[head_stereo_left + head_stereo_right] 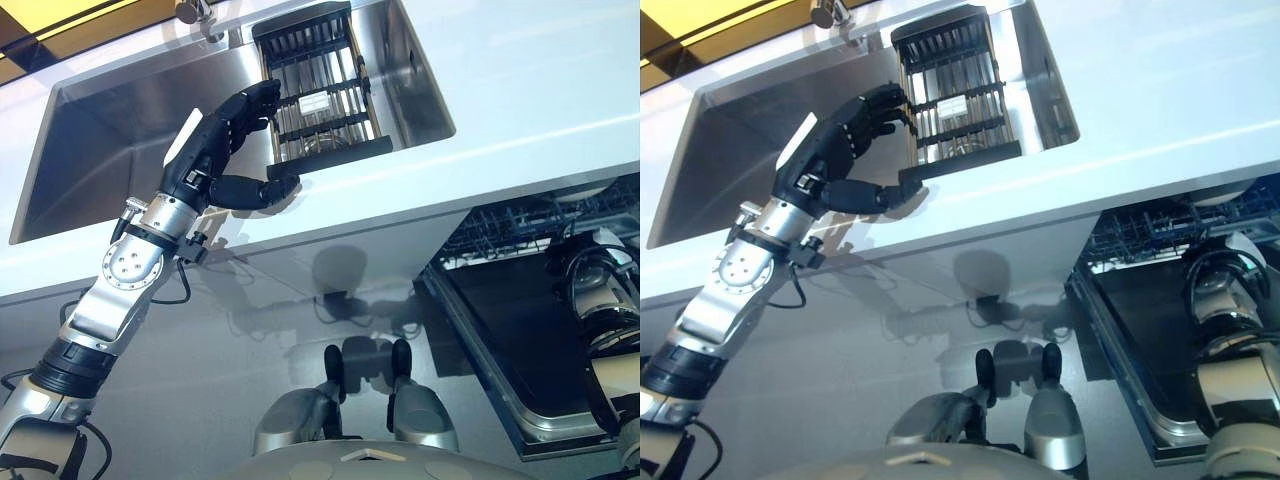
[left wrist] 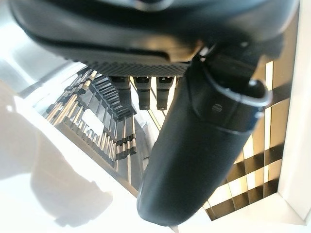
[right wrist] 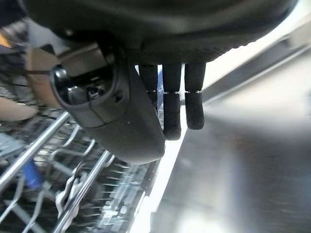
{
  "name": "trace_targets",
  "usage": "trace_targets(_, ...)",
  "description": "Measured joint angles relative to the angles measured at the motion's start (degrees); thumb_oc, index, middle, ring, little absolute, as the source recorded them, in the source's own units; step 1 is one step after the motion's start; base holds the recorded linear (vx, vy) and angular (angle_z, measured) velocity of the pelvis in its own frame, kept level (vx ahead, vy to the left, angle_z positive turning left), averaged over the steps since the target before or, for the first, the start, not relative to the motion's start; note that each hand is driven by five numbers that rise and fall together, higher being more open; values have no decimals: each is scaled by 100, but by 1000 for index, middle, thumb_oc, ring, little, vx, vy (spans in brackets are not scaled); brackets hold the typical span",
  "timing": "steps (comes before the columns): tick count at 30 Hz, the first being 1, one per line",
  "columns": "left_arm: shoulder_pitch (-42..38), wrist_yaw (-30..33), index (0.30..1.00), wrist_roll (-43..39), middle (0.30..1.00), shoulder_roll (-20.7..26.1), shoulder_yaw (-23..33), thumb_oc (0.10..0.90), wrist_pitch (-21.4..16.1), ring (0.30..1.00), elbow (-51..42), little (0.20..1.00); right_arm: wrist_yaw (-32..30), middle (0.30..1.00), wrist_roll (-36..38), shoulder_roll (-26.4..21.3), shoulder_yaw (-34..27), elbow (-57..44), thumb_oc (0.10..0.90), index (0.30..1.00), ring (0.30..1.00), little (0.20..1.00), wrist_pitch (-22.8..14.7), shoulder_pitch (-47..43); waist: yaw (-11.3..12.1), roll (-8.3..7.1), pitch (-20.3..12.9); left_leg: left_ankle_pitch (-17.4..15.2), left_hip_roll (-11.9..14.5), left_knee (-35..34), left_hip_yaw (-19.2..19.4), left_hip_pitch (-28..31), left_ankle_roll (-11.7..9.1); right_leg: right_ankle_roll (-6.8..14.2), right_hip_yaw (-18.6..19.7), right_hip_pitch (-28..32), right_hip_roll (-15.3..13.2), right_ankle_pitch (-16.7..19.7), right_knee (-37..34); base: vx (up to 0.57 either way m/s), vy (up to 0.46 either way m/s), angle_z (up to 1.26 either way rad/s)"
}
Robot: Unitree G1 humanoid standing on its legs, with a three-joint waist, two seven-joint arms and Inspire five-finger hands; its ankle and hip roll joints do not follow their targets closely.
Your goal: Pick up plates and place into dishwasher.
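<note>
Left eye view: my left hand (image 1: 215,150) is up over the front edge of the sink (image 1: 100,130), fingers reaching the left side of the black dish rack (image 1: 320,95) that spans the sink's right end, thumb out along the rack's front rail. Fingers look bent at the rack's edge; I can't tell if they actually grip it. I can't make out a plate in the rack. White countertop (image 1: 540,70) runs to the right of the sink. Lower right, the open dishwasher (image 1: 520,330) with its door (image 1: 505,340) down and blue-grey wire rack (image 1: 520,220) inside.

Right eye view: same scene; my right arm sits at the right edge over the dishwasher door, the hand itself partly visible.

Left wrist view: thumb fills the middle, fingertips (image 2: 144,94) hang short and curled above the dish rack's slats; no clear contact, no plate seen.

Right wrist view: my right hand (image 3: 146,107) hangs above the dishwasher's wire rack and the edge of the door, fingers loosely bent, holding nothing.
</note>
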Motion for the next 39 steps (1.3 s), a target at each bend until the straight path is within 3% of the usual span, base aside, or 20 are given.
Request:
trace_targets(7, -5, -8, 900, 1, 900, 0, 0, 800, -189, 900, 119, 900, -365, 300, 1, -1, -5, -48, 100, 300, 300, 200, -164, -29, 39, 0, 0, 8, -10, 2, -21, 7, 7, -3, -2, 13, -5, -3, -1, 0, 0, 0)
trace_targets(21, -18, -156, 900, -4, 900, -11, 0, 800, -230, 900, 118, 900, -200, 300, -18, -57, -22, -202, 100, 300, 300, 200, -170, -6, -11, -4, 1, 25, -3, 2, -40, 31, -10, -4, 9, 34, 8, -2, 1, 0, 0, 0)
trace_targets(26, -16, -233, 900, -5, 900, -50, 1, 800, -244, 900, 96, 900, -226, 300, -16, -62, -262, -759, 100, 300, 300, 200, -349, 469, -39, -27, 17, 3, 13, -1, 67, 128, -9, -3, 71, 96, 25, -3, 0, 11, 20, -6)
trace_targets(30, 8, -249, 900, -5, 900, -77, 3, 800, -268, 900, 102, 900, -380, 300, -31, -40, -426, -1614, 100, 300, 300, 200, -755, 1102, -144, -127, 83, -35, 31, -16, 171, 200, -5, -7, 213, 120, 48, 2, 1, 1, 48, -17)
trace_targets(31, 8, -279, 900, -4, 900, -118, 3, 800, -293, 900, 101, 900, -424, 491, -38, -27, -523, -1884, 322, 491, 491, 422, -829, 1239, -201, -148, 91, -38, 30, -16, 182, 207, -3, -7, 227, 120, 62, 2, 0, 6, 36, -11)
trace_targets(32, 9, -308, 900, -3, 900, -176, 4, 800, -302, 900, 98, 900, -469, 900, -72, -26, -604, -2114, 800, 900, 900, 900, -876, 1371, -226, -171, 101, -48, 30, -14, 215, 226, 2, -10, 264, 122, 77, 5, 1, 9, 37, -14)
trace_targets(34, 20, -360, 900, -1, 900, -264, 5, 800, -304, 900, 99, 900, -472, 900, -135, -24, -719, -2383, 800, 900, 900, 900, -891, 1590, -241, -207, 99, -73, 38, -12, 272, 257, -2, -16, 327, 127, 91, 9, 1, 8, 27, -17)
trace_targets(39, 153, -389, 900, 1, 900, -303, 83, 800, -308, 900, 99, 900, -261, 900, -129, 280, -1180, -2841, 800, 900, 900, 900, -833, 2223, -349, -481, 75, -139, 82, 0, 441, 367, -29, -16, 501, 173, 141, 7, 1, 6, 23, -16)
